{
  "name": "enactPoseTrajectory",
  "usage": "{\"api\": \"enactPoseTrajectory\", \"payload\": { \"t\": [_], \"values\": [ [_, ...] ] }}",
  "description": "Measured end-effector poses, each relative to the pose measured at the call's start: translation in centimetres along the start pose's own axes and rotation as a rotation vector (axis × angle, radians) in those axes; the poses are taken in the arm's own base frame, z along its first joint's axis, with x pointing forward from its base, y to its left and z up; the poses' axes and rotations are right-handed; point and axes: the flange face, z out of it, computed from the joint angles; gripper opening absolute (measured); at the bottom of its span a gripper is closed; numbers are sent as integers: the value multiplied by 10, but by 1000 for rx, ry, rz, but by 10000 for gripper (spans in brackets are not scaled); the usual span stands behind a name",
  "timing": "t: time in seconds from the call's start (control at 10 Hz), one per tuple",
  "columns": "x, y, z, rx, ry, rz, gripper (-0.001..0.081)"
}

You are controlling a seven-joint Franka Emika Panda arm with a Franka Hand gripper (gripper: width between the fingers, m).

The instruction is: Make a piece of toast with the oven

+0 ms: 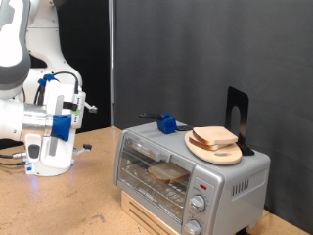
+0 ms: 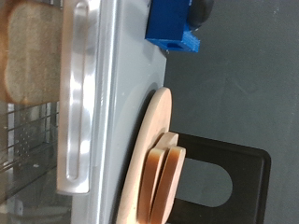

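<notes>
Exterior view: the silver oven (image 1: 191,166) occupies the lower right of the frame, its glass door shut. One piece of toast (image 1: 168,173) lies on the wire rack inside, visible through the glass. On the oven's roof sits a round wooden board (image 1: 214,148) carrying two stacked slices (image 1: 215,136); a blue block (image 1: 168,123) lies just beside it toward the frame's left, and a black stand (image 1: 238,119) rises behind it. The gripper (image 1: 61,119), with blue fittings, hangs at the left of the frame, well apart from the oven and from all the slices; its fingers are apart.

Wrist view: the oven's top (image 2: 117,84), door handle (image 2: 75,93), board (image 2: 148,149) and blue block (image 2: 172,26) appear; the racked slice (image 2: 28,51) shows at upper left.
</notes>
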Motion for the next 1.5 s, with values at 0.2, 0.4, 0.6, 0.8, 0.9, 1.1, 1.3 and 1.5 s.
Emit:
{"api": "enactPoseTrajectory", "payload": {
  "t": [0.2,0.4,0.6,0.8,0.9,1.1,1.3,1.5],
  "values": [
    [26,-10,9,-41,-14,-8,800],
    [51,-24,18,-8,15,-17,800],
    [74,-33,24,41,114,-18,800],
    [65,-32,27,29,9,-28,800],
    [64,-32,24,23,-56,-43,800],
    [85,-35,29,13,-41,-77,800],
    [111,-41,44,17,13,-102,800],
    [134,-47,52,16,21,-118,800]
  ]
}}
